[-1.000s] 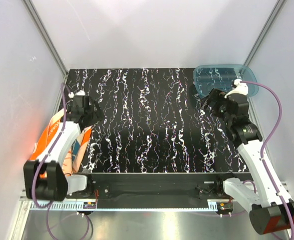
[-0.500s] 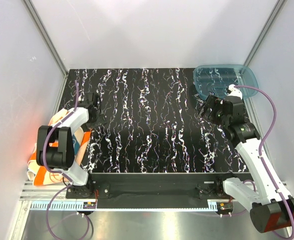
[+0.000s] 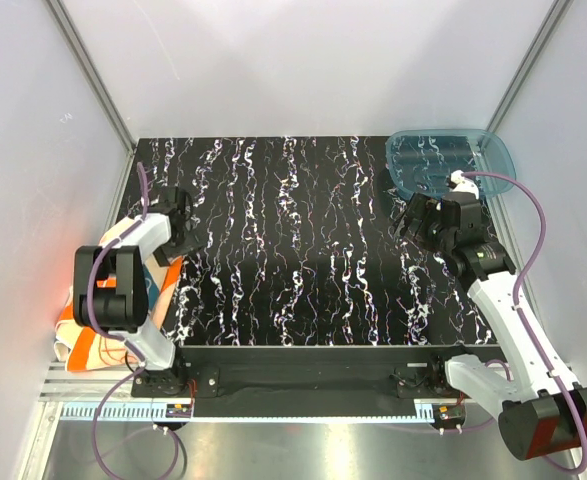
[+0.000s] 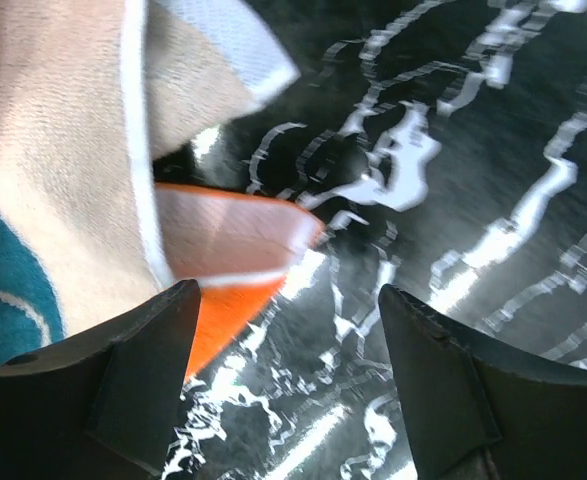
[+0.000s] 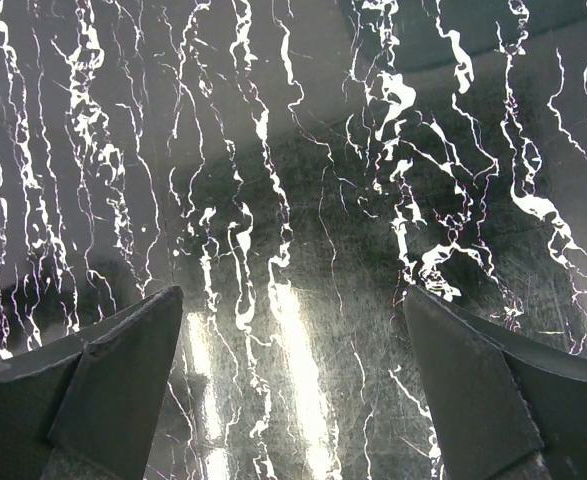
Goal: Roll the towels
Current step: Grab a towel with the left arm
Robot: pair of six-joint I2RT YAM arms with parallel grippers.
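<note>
Towel: orange, teal and cream patterned cloth towel (image 4: 3,265), heaped at the left edge of the black marbled table (image 3: 303,240), partly hanging off it.
Orange corner: we see it lying on the table between the left fingers.
Left gripper (image 4: 285,295): jaws apart, low over that corner, gripping nothing.
Right gripper (image 5: 291,295): jaws wide apart, empty, near the far right corner.
Tray: translucent blue plastic tray (image 3: 493,150), far right corner.
</note>
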